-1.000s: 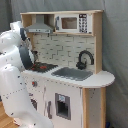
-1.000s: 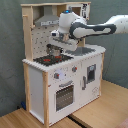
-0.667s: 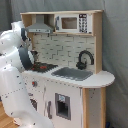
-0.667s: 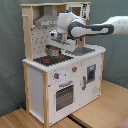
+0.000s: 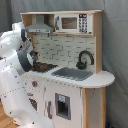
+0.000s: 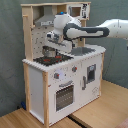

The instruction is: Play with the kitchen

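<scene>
Above the kitchen's (image 6: 55, 80) stovetop (image 6: 50, 59), the tool (image 6: 52, 46), grip state impossible to tell.

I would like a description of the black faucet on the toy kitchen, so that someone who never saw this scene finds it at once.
Start at the toy kitchen, white and light wood, and find the grey sink set in its countertop. The faucet stands at the back of that sink, against the tiled wall. It is the only black, arched piece there; the stovetop beside the sink is flat and black-and-red.
</scene>
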